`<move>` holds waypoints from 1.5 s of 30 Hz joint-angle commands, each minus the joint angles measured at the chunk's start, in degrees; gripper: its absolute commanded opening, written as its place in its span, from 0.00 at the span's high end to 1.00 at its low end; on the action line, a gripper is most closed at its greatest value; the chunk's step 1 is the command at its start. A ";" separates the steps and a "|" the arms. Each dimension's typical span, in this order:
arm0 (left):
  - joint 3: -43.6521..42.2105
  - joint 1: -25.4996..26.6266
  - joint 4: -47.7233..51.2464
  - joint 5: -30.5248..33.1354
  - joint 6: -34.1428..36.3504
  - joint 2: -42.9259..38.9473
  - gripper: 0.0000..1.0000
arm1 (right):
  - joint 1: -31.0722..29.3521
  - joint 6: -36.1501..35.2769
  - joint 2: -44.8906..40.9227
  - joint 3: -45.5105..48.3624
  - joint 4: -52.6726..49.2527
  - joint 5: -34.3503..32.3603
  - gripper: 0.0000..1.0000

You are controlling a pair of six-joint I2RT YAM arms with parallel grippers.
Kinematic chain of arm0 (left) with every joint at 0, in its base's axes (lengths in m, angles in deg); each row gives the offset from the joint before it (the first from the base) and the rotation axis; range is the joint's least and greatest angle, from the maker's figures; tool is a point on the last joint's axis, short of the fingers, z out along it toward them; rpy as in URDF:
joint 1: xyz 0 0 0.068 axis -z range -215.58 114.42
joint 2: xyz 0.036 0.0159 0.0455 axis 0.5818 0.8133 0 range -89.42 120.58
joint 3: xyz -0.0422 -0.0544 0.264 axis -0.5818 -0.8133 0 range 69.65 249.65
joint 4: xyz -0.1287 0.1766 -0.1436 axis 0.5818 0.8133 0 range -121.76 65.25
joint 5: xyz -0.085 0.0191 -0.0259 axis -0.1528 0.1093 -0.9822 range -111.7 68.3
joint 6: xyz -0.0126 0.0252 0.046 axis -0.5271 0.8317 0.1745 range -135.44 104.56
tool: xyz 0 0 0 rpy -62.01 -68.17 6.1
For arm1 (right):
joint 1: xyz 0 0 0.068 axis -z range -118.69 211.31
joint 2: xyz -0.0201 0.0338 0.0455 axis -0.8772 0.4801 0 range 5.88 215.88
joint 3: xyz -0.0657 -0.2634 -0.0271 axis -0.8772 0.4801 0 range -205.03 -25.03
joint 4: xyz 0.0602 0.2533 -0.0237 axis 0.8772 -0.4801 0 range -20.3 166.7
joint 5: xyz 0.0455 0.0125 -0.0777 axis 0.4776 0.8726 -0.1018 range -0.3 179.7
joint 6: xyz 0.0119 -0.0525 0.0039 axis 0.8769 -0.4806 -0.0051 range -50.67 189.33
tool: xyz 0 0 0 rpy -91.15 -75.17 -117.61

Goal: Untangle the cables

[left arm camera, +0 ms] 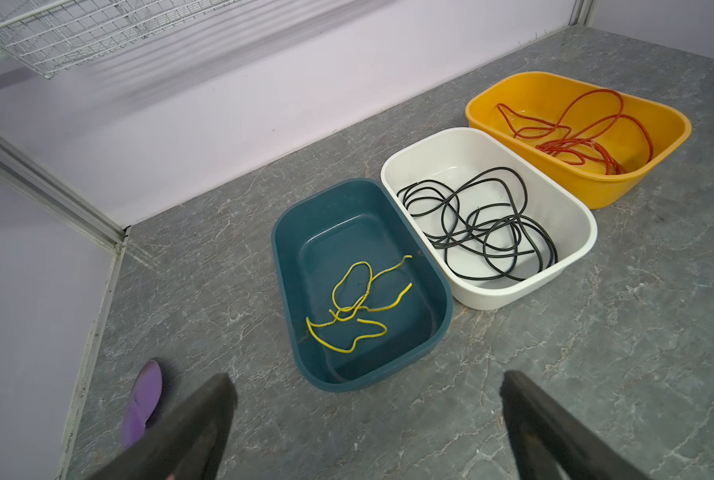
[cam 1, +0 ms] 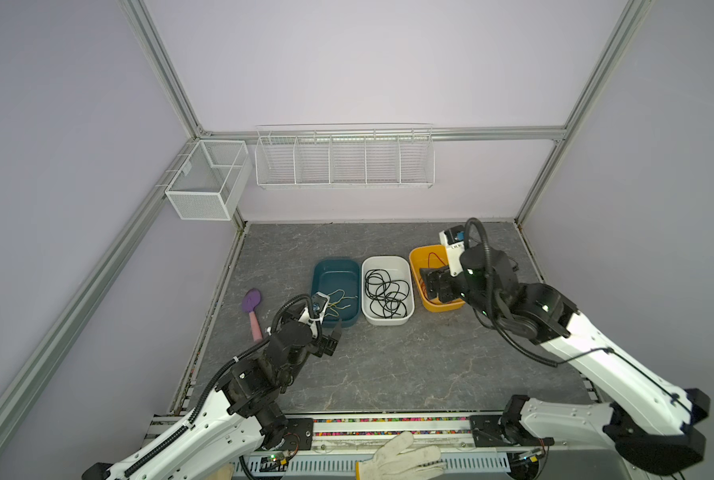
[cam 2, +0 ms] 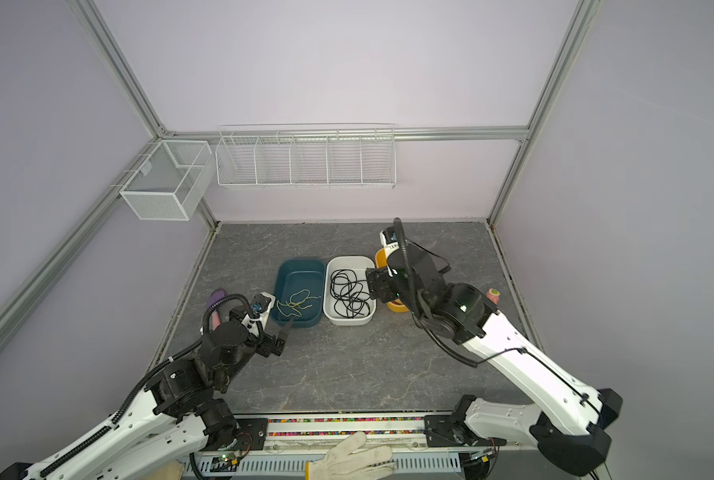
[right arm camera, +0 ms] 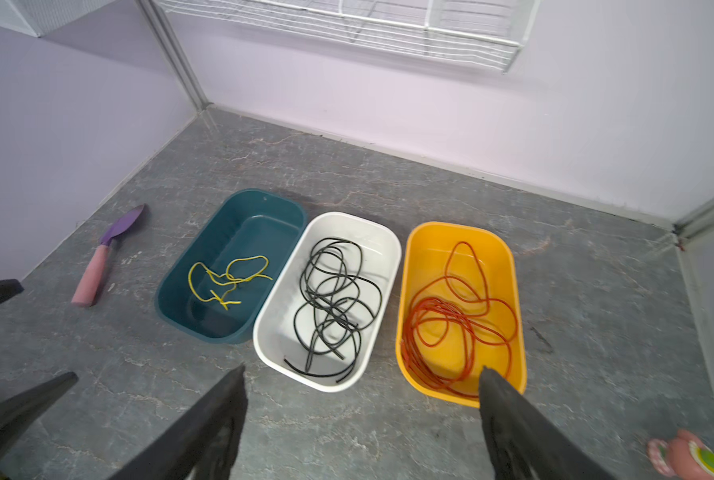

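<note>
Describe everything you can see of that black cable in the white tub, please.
The black cable is a thin, smooth, rubbery-looking wire. It lies slack in a loose heap of overlapping loops that cross one another many times, spread flat over the floor of the white tub. A few loose ends poke out of the heap, so I cannot tell whether it is one piece or several. Only the tub touches it.

Yellow cable (left arm camera: 347, 309), teal tub (right arm camera: 222, 224); blk cable (right arm camera: 330, 307), white tub (right arm camera: 380, 249); red cable (right arm camera: 434, 309), orange-yellow tub (right arm camera: 509, 291). Table (right arm camera: 388, 436) grey w/ marble veins. Trowel (right arm camera: 125, 224): purple blade, pink handle. Walls (right arm camera: 388, 104) lilac.
</note>
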 commanded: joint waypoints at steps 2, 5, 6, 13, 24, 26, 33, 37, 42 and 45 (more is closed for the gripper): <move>-0.44 0.06 -0.30 2.05 -2.30 1.16 0.01 | 1.89 -0.70 -8.80 10.00 3.18 -7.73 0.12; -1.08 0.12 -0.79 3.13 -4.12 1.59 0.01 | 3.94 2.85 -15.30 17.83 2.70 -12.36 0.11; -1.81 0.06 -1.40 3.15 -4.26 1.37 0.01 | 4.51 3.43 -17.68 20.25 2.70 -13.70 0.11; -4.80 -0.01 -7.93 13.70 -7.69 -0.70 0.01 | 5.77 -1.00 -35.08 35.26 8.48 -18.92 0.12; -3.42 -13.05 -11.16 13.65 -16.64 5.40 0.01 | 6.00 -2.48 -42.58 42.67 11.75 -22.58 0.11; -4.53 -15.35 -14.65 14.12 -15.62 6.92 0.01 | 6.17 -2.78 -41.86 42.54 11.80 -23.05 0.11; -13.75 -23.39 -38.86 13.65 -6.41 13.57 0.01 | 6.21 -2.58 -42.04 42.83 11.37 -22.95 0.11; -14.42 -29.33 -46.28 12.11 -4.03 18.37 0.01 | 6.27 -2.59 -41.84 43.05 11.76 -23.19 0.11; -15.44 -35.04 -54.11 9.32 -1.00 25.10 0.01 | 6.39 -2.51 -41.21 43.05 12.06 -22.84 0.11; -15.72 -38.14 -59.82 9.21 -0.95 29.58 0.01 | 6.51 -2.59 -41.12 43.17 12.25 -22.71 0.11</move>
